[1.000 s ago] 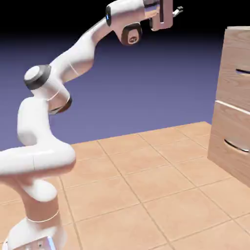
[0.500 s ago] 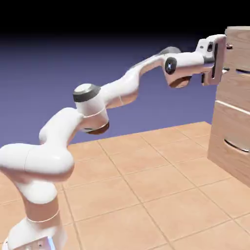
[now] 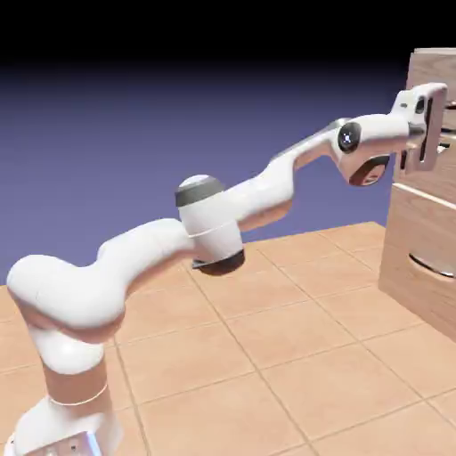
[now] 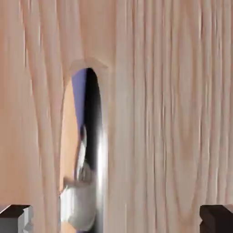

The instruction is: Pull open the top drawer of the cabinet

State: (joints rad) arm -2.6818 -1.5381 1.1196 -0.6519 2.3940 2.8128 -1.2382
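The cabinet [image 3: 434, 64] stands at the exterior view's right edge, tall and light wood-grained. Its top drawer [image 3: 422, 183] is closed, flush with the front. My gripper [image 3: 444, 132] is stretched out level against that drawer front, at the height of the drawer's handle, which the hand hides in this view. In the hand view the wood of the top drawer [image 4: 173, 113] fills the picture. The thin shiny handle [image 4: 93, 150] runs lengthwise, left of the middle. Both fingertips [image 4: 14, 218] show at the bottom corners, far apart. The gripper [image 4: 116, 220] is open, holding nothing.
Below the top drawer is the lower drawer front with its curved silvery handle [image 3: 431, 266]. The tiled floor [image 3: 267, 356] spreads between the robot's base and the cabinet. The arm spans it from lower left to upper right.
The arm swung down from high above and reached right, bringing the hand from open air up to the top drawer's front. The jaws stayed open.
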